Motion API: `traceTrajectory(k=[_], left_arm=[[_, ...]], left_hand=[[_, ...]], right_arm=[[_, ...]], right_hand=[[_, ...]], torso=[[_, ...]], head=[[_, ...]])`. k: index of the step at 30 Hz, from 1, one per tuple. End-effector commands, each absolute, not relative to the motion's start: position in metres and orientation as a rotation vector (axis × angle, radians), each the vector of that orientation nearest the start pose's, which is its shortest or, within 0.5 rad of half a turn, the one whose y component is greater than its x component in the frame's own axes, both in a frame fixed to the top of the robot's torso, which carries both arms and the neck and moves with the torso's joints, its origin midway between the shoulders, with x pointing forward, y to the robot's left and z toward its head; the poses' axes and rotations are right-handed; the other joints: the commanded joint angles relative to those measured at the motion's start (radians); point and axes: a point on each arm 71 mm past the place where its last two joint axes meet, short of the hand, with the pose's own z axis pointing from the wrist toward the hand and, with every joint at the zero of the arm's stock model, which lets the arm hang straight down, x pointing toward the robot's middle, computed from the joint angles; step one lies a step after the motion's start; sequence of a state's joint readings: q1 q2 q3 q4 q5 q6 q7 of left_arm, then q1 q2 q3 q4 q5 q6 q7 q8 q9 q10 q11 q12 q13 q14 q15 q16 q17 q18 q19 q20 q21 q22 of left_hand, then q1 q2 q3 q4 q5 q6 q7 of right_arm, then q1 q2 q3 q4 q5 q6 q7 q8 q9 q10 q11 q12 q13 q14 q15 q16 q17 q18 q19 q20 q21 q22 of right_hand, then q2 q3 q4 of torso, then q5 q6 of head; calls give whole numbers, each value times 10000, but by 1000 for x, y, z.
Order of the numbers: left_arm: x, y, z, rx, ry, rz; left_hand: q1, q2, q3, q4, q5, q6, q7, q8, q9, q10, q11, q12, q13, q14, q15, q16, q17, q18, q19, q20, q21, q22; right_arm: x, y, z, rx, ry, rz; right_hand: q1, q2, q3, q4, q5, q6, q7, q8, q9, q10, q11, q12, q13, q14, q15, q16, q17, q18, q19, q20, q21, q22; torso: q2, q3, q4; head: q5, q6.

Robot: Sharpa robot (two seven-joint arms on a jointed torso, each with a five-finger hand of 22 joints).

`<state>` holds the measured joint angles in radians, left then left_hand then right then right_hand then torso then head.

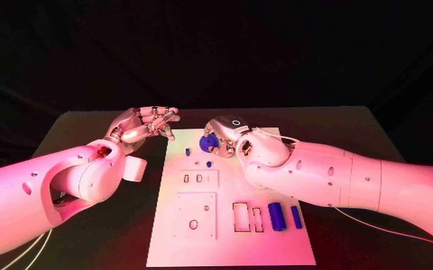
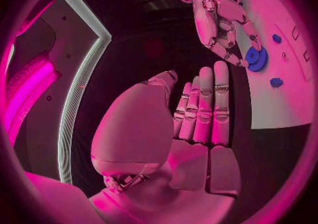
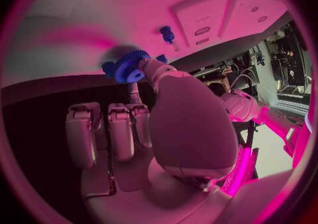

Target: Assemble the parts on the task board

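- Evidently the work is at an early stage: the robot's silver right hand [image 1: 236, 137] pinches a small blue toothed gear wheel [image 3: 131, 67] between thumb and a finger at the far end of the flat white task board [image 1: 271, 245], just over its surface.
- The silver left hand [image 1: 144, 124] hovers beside the board's far left corner, fingers nearly straight and together, holding nothing.
- Still loose: two blue cylinders [image 1: 278, 216] lying side by side near the right edge.
- Standing on the board: two small blue pegs [image 1: 188, 152] by the gear.
- Counted: one gear, two cylinders, two pegs; whether the gear is seated, I cannot tell.
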<state>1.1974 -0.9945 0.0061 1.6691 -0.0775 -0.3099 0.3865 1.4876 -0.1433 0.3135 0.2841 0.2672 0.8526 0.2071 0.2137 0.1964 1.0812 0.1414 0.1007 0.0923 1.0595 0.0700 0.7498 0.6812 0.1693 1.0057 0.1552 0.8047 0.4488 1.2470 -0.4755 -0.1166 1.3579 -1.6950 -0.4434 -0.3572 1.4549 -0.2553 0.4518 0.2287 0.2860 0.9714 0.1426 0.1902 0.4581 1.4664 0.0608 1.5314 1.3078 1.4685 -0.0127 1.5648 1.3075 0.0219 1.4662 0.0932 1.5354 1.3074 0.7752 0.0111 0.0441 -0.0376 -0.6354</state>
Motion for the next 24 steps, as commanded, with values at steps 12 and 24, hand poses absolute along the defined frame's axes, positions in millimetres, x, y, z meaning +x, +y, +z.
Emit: traceTrajectory(k=[12,24], left_arm=[[464,239,-147,-10117,13950,-15724],[464,240,-147,-10125,13941,-15699]], left_hand=[[-77,-5,74,12,-36,-15,53,-24,14,-25,35,-40,-7,-111,-1,34,10,132,-108,33,67,23],[-77,-5,74,12,-36,-15,53,-24,14,-25,35,-40,-7,-111,-1,34,10,132,-108,33,67,23]], right_arm=[[501,-70,-189,-3084,15403,5108],[502,-71,-189,-2854,15252,5208]], right_hand=[[-216,-32,38,2,-87,0,-10,43,4,643,-23,-46,2155,1023,-4,60,2633,-112,814,-20,10,2263],[-596,-162,-98,53,-628,-520,159,-300,-132,511,127,-192,2005,1023,116,60,2633,-94,773,72,-55,2202]], torso=[[6,5,14],[0,5,-7]], head=[[48,-4],[62,8]])
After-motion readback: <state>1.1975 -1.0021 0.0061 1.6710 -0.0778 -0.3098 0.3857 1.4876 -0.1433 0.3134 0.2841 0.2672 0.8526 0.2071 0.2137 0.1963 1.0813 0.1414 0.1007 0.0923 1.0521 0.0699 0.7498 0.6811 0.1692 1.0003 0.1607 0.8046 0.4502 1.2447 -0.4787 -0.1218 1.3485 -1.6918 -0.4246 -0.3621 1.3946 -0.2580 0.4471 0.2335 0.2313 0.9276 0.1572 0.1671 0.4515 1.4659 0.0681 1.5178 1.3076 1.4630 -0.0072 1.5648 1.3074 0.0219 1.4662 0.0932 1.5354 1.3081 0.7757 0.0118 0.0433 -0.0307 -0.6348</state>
